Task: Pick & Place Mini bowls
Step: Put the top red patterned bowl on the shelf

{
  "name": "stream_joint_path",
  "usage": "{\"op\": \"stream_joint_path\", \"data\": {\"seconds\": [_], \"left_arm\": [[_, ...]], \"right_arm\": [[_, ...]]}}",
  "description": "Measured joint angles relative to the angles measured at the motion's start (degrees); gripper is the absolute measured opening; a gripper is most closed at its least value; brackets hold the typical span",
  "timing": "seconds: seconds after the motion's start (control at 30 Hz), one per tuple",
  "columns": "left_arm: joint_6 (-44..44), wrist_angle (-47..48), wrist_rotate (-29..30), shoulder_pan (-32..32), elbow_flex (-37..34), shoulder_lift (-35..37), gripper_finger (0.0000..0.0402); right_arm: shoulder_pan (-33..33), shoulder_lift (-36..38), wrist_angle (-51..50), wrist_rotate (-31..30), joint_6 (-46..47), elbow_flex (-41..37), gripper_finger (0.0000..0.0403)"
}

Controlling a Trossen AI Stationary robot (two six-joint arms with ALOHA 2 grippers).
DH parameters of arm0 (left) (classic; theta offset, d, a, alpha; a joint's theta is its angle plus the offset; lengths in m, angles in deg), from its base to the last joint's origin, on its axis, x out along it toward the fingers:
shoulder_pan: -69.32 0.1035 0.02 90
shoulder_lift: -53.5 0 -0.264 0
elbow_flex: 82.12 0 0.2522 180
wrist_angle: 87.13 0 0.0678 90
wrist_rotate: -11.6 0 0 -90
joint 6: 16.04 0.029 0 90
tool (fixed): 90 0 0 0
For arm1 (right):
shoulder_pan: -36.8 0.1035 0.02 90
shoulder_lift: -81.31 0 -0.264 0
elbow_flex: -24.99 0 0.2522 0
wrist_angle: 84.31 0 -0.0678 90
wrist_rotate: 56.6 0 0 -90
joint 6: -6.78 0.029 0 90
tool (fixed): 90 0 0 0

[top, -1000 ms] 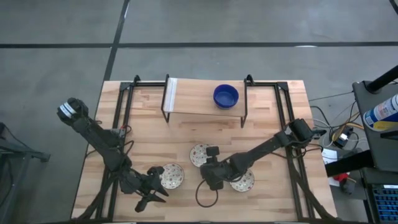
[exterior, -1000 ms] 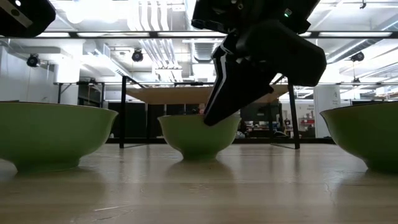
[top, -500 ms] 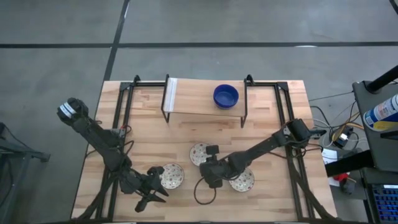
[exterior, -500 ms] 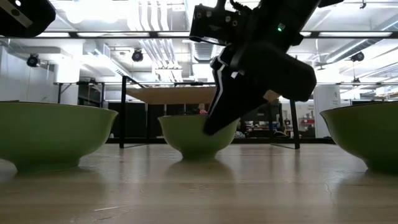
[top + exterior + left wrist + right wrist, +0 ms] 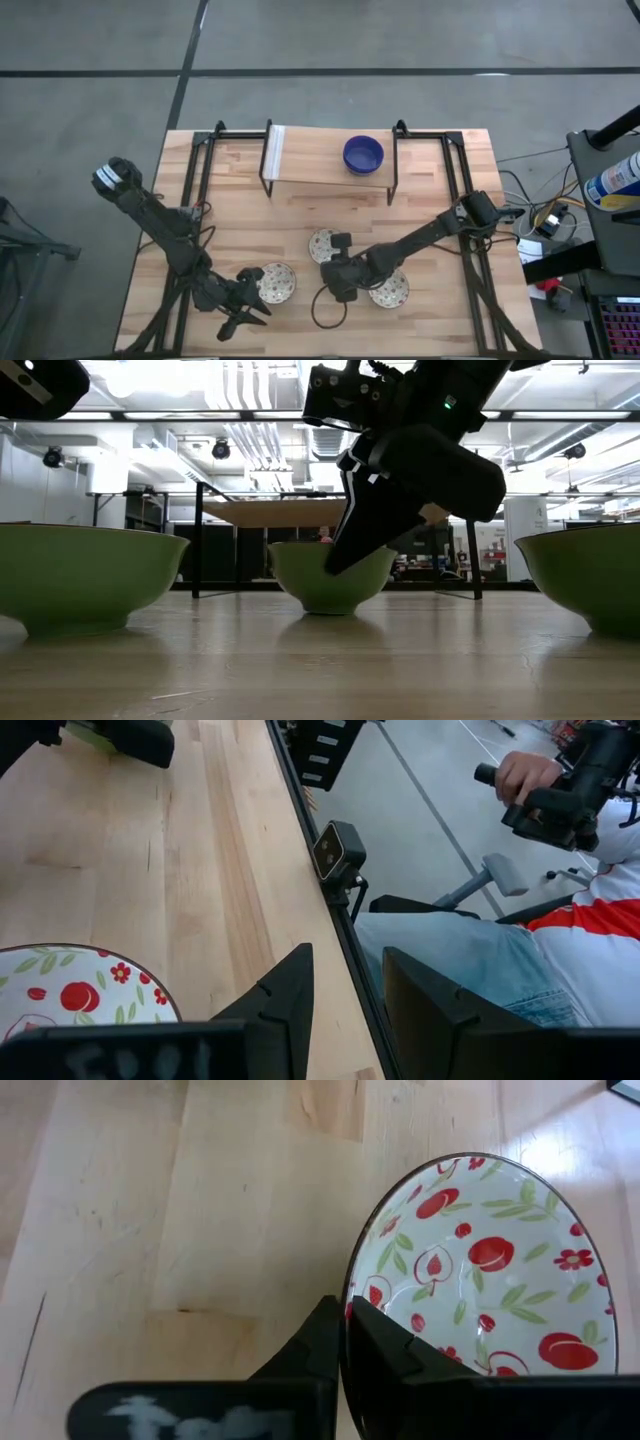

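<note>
Three cream-white bowls with red-and-green patterns stand on the table: one at the near left (image 5: 274, 283), one in the middle (image 5: 322, 245), one at the near right (image 5: 388, 290). A cobalt blue bowl (image 5: 363, 154) stands on the far shelf. My right gripper (image 5: 333, 262) is shut on the middle bowl (image 5: 480, 1270), whose outside looks green in the low view (image 5: 332, 575). My left gripper (image 5: 250, 318) is open and empty by the near edge, beside the left bowl (image 5: 80, 1000). The other bowls are in view. My right gripper pinches the middle bowl's rim (image 5: 348, 1302) on its near side, one finger inside the bowl and one outside. The fingers (image 5: 352, 545) slant down from above and from the near right. The bowl sits upright; whether its foot is clear of the table I cannot tell.
A dark metal rack with a wooden shelf (image 5: 330, 180) stands at the far middle, and dark frame rails run along both sides. A small camera (image 5: 338, 850) sits at the near edge. A seated person with a controller (image 5: 560, 790) is beyond that edge.
My right gripper has shut on the middle bowl's rim. The bowl has shifted slightly with it, staying upright.
</note>
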Motion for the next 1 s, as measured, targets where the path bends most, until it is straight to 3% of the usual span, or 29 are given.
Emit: {"op": "stream_joint_path", "data": {"seconds": [0.3, 1.0], "left_arm": [[0.0, 0.0, 0.0, 0.0, 0.0, 0.0, 0.0115], [0.0, 0.0, 0.0, 0.0, -0.1, 0.0, 0.0115]], "right_arm": [[0.0, 0.0, -0.8, -0.6, -1.9, 0.9, 0.0013], [-3.6, 0.2, -21.6, -4.8, -7.9, 24.9, 0.0013]]}}
